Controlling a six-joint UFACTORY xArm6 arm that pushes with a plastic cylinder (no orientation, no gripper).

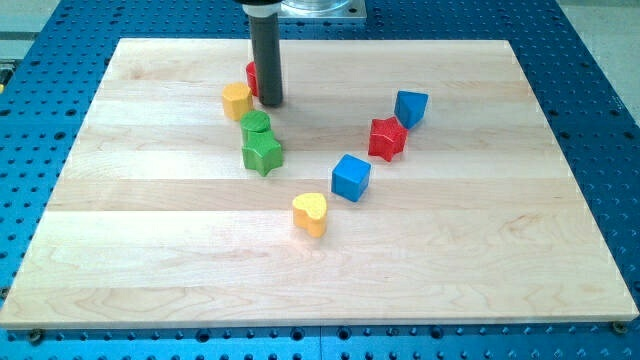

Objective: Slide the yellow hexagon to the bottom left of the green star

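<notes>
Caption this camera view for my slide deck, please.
My tip rests just right of the yellow hexagon, which sits above the green star.

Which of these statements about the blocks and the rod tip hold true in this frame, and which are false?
1. My tip is just right of the yellow hexagon. True.
2. The green star lies at the view's right edge. False: it is left of centre, below the green cylinder.
3. The yellow hexagon sits above the green star. True.
4. The yellow heart touches the blue cube. False: they are apart.
</notes>
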